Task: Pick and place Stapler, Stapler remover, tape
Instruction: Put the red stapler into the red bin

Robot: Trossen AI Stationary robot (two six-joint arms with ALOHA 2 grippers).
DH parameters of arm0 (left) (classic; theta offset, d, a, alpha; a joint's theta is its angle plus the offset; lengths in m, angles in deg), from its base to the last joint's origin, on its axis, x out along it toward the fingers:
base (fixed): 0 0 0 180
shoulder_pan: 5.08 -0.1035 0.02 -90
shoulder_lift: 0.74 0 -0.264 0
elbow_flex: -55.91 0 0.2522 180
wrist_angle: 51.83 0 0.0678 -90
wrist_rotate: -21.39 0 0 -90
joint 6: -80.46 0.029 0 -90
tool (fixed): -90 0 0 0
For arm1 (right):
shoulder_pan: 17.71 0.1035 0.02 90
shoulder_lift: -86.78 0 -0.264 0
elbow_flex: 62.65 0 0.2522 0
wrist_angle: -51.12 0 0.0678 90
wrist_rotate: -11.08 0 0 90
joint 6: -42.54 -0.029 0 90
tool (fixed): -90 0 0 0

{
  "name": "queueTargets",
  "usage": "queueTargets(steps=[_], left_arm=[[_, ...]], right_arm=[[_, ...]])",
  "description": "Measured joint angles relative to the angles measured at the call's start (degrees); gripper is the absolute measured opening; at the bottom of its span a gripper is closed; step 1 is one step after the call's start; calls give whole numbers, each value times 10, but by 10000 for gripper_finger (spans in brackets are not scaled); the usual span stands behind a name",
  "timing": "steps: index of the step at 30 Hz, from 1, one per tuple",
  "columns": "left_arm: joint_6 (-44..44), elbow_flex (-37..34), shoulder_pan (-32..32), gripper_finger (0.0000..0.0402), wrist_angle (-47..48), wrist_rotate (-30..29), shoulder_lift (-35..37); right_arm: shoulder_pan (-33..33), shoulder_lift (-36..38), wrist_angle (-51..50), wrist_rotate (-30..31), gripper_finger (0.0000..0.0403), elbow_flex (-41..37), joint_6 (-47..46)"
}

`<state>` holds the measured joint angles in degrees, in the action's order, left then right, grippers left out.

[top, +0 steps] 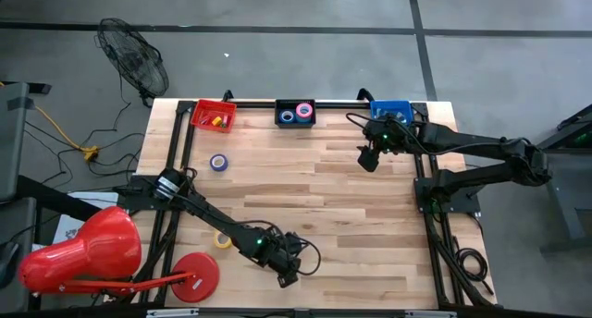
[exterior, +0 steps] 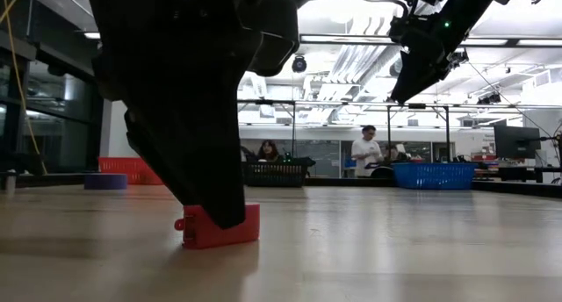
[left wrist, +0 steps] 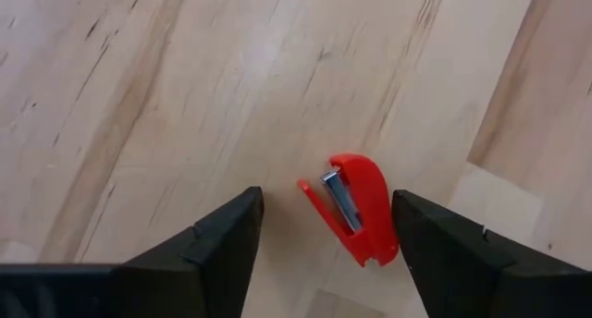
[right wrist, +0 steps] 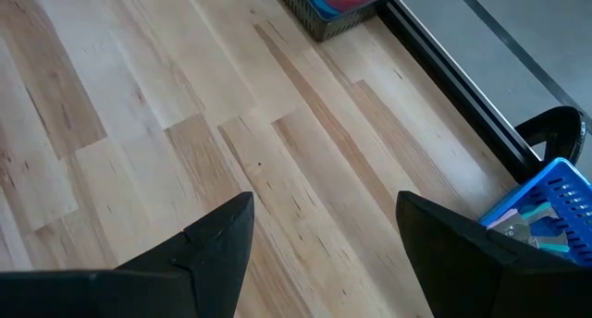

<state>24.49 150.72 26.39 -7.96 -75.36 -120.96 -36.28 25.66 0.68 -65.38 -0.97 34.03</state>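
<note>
Left hand (left wrist: 324, 235), fingers apart, straddles the red stapler (left wrist: 356, 207), which lies off-centre against one finger; closing may skew it.

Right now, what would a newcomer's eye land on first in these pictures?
The left gripper, low at the table's near edge, straddles a small red stapler lying on the wood, fingers either side and not yet closed on it. The right gripper hovers open near the blue bin at the far edge.
</note>
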Motion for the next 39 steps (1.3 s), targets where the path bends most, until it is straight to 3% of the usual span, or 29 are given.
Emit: queueTargets(steps=[18,29,39], left_arm=[[13,0,1,143,19,-30,0],[19,0,1,58,28,-50,0],[-1,-1,0,63,29,-86,12]], right_arm=[[0,0,0,0,256,0,0],[0,0,0,0,256,0,0],[0,0,0,-10,256,0,0]])
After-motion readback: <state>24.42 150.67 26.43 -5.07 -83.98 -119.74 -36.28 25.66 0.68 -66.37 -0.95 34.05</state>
